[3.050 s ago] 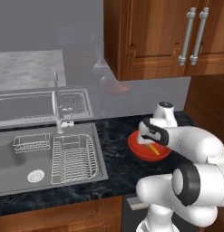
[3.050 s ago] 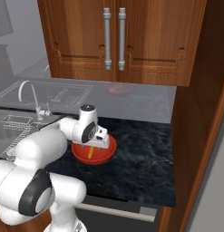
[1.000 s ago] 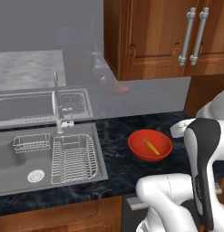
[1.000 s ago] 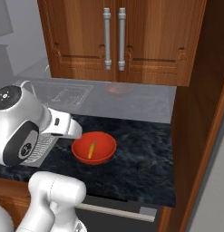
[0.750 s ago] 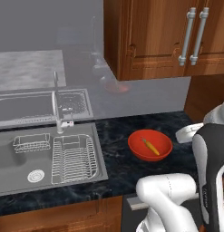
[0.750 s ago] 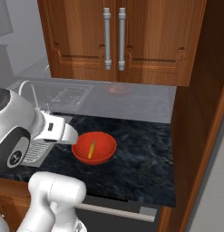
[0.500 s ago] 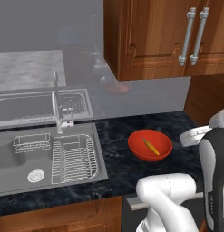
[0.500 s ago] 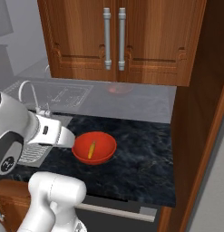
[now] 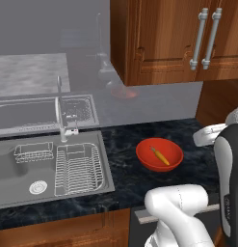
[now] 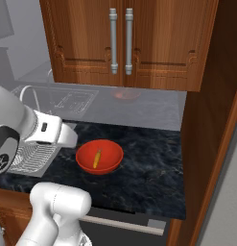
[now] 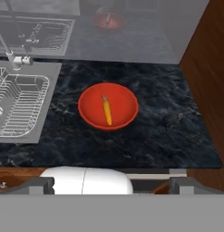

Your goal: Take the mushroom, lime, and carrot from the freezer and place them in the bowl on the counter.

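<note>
Carrot (image 11: 107, 112) lies inside the red-orange bowl (image 11: 88, 113), resting on the bowl's floor near its middle, with its green tuft toward the wall behind the bowl. Seen from the left base view, the carrot (image 9: 160, 156) lies slanted across the bowl (image 9: 145, 159); seen from the right base view, it (image 10: 97, 158) sits a little left of centre in the bowl (image 10: 112, 161). Nothing else is in the bowl with it.

The bowl stands on the dark marbled table (image 11: 168, 131), just beside the steel sink (image 9: 24, 188), whose draining rack (image 9: 78, 168) is the part nearest the bowl. A tap (image 9: 60, 113) rises behind the sink, farther from the bowl. Brown wooden cabinets (image 10: 153, 43) with steel handles (image 10: 120, 41) hang above the bowl, and a faint reddish reflection (image 11: 108, 20) of the bowl shows on the wall behind it.

The claw (image 11: 111, 183) is pulled well back from the bowl, off the front edge of the table, looking down at it. Its two dark fingertips (image 11: 41, 183) stand wide apart with nothing between them.
</note>
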